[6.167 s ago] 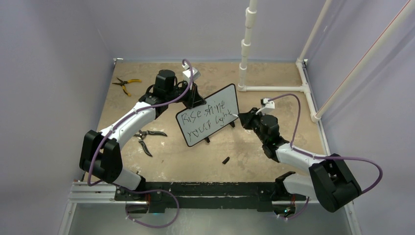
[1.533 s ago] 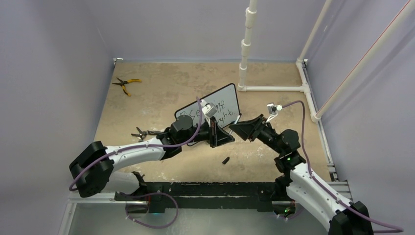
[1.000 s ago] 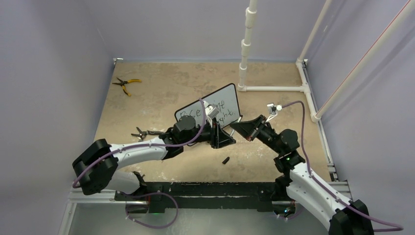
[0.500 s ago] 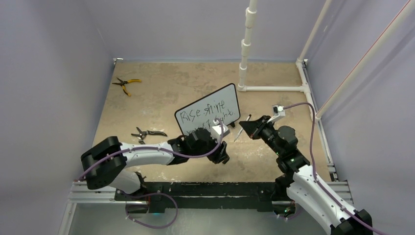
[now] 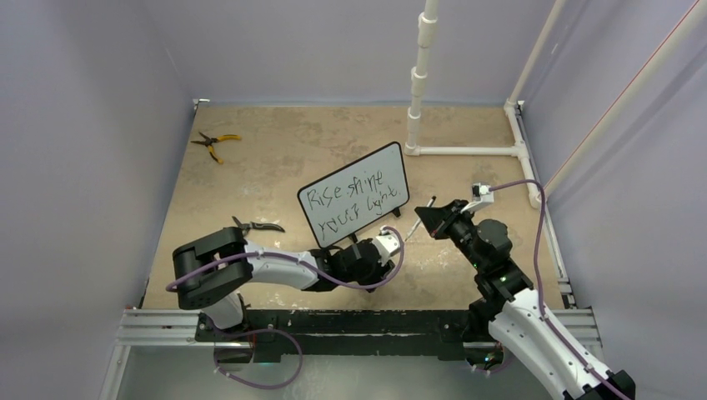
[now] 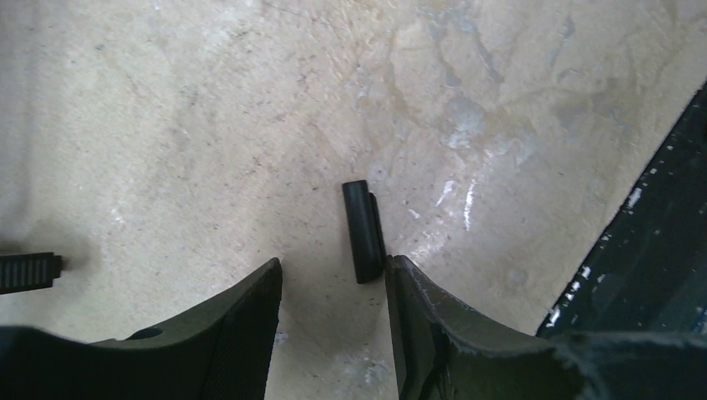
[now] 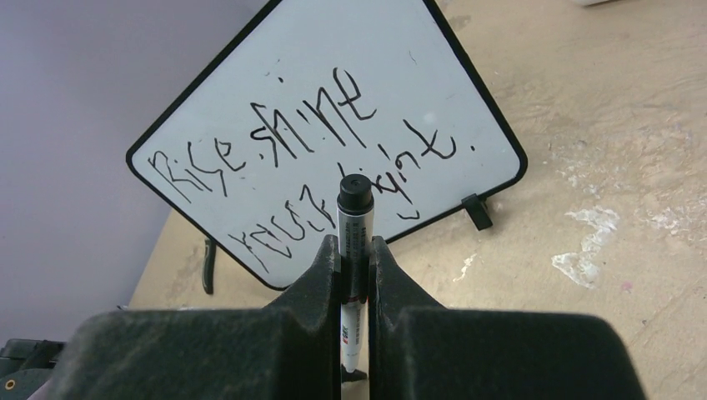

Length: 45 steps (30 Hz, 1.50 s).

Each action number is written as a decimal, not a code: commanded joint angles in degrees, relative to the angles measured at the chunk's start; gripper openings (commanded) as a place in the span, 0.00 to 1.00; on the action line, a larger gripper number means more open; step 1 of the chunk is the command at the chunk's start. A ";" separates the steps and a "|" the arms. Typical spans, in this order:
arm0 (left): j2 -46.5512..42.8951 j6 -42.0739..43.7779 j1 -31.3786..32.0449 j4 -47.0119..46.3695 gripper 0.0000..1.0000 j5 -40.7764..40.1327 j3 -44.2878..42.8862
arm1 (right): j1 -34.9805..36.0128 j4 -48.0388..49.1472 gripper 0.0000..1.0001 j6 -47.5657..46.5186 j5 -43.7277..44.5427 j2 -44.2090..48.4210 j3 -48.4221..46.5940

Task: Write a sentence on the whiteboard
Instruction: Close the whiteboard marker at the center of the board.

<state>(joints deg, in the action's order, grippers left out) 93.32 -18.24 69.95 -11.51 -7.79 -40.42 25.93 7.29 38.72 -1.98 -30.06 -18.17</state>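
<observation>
Left tool (image 6: pixel 333 267) apart over cap (image 6: pixel 363 232) lying off-centre: cap could be knocked aside, not gripped. Right tool (image 7: pixel 354 248) clamped on marker (image 7: pixel 354 200).

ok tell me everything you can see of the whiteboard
The whiteboard is a small white rectangle with a thin black frame and rounded corners. It stands on two small black feet on the tan table, angled to its edges. Black handwritten lettering in two lines reads roughly "Rise shine / your light". Only the table touches it.
</observation>
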 commanded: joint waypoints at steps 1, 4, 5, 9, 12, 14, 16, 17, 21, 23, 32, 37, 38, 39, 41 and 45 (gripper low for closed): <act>1.08 0.92 0.36 -1.39 0.48 -3.93 -1.97 | 0.08 -0.10 0.00 -1.32 1.80 1.16 -0.29; 1.87 2.09 0.92 -1.29 0.46 -3.55 -2.53 | 0.08 -0.18 0.00 -1.36 1.80 1.19 -0.20; 2.07 2.51 1.28 -1.32 0.46 -3.59 -2.67 | 0.09 -0.28 0.00 -1.37 1.85 1.23 -0.20; 3.41 4.97 3.31 -1.41 0.42 -3.98 -3.30 | 0.05 -0.70 0.00 -1.03 3.00 1.12 0.07; 4.63 5.31 3.82 -1.15 0.28 -4.49 -3.65 | 0.06 -0.85 0.00 -0.84 2.80 0.64 -0.08; 5.29 5.04 3.87 -1.17 0.17 -4.92 -3.70 | 0.08 -1.07 0.00 -0.58 2.61 0.31 -0.17; 5.76 4.13 3.87 -1.17 0.04 -5.97 -3.58 | 0.06 -1.49 0.00 -0.06 2.38 0.12 -0.12; 5.75 3.58 3.87 -1.38 0.00 -6.60 -3.30 | 0.04 -1.68 0.00 0.32 2.27 0.13 0.01; 3.54 0.22 3.87 -4.68 0.00 -9.31 -0.84 | 0.07 -1.79 0.00 2.86 1.01 0.62 1.38; 1.10 -2.44 3.87 -7.85 0.00 -11.00 1.40 | 0.08 -1.37 0.00 4.92 -0.18 1.16 2.64; -9.31 -7.32 3.87 -28.62 0.00 -12.13 12.85 | 0.05 5.02 0.00 15.01 -3.20 3.28 9.95; -11.74 -6.19 3.87 -34.15 0.00 -9.29 15.52 | 0.07 8.15 0.00 17.22 -3.75 1.83 11.23; -11.68 -6.00 3.87 -34.74 0.00 -8.47 15.67 | 0.06 8.46 0.00 17.33 -3.74 1.57 11.10; -11.55 -5.86 3.87 -35.33 0.00 -7.75 16.01 | 0.08 8.64 0.00 17.35 -3.71 1.40 10.82; -11.22 -5.86 3.87 -36.02 0.00 -6.75 16.26 | 0.08 8.48 0.00 17.31 -3.44 1.07 10.35; -10.54 -5.44 3.87 -36.12 0.00 -5.13 15.77 | 0.08 8.32 0.00 17.25 -3.16 1.21 9.76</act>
<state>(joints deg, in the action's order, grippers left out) 82.81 -23.49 73.69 -43.07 -15.68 -24.82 25.93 12.62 55.07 -5.13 -28.88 -7.01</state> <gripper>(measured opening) 0.055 0.068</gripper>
